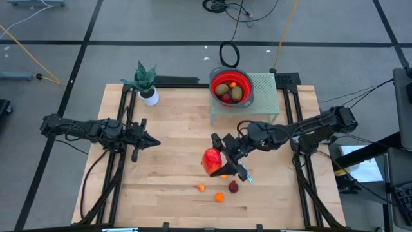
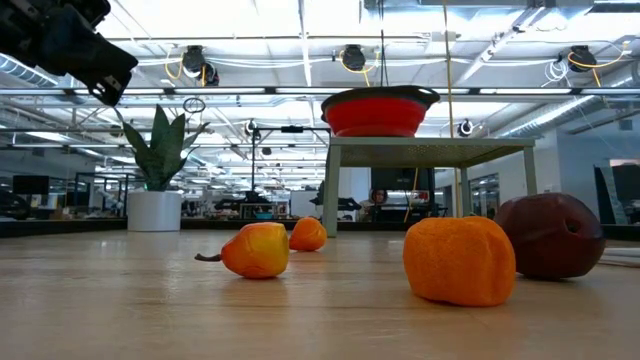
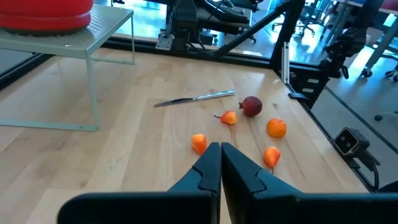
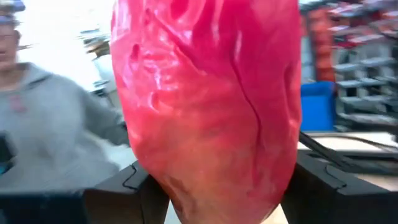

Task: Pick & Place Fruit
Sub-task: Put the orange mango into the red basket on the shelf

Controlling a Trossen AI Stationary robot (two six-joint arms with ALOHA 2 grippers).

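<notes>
Right gripper (image 1: pixel 219 161) clamped on large red fruit (image 1: pixel 212 159), lifted above table (image 1: pixel 167 187), well short of red bowl (image 1: pixel 233 86) on mesh stand (image 1: pixel 264 96). In bowl: two olive-brown ovals (image 1: pixel 222 89) and dark red ball (image 1: pixel 227 98). Near held fruit on table: small orange pieces (image 1: pixel 219 197), another dark red ball (image 1: pixel 233 187). Left gripper (image 1: pixel 147 141) pressed together, idle, far from bowl, beside potted plant (image 1: pixel 147 82).
</notes>
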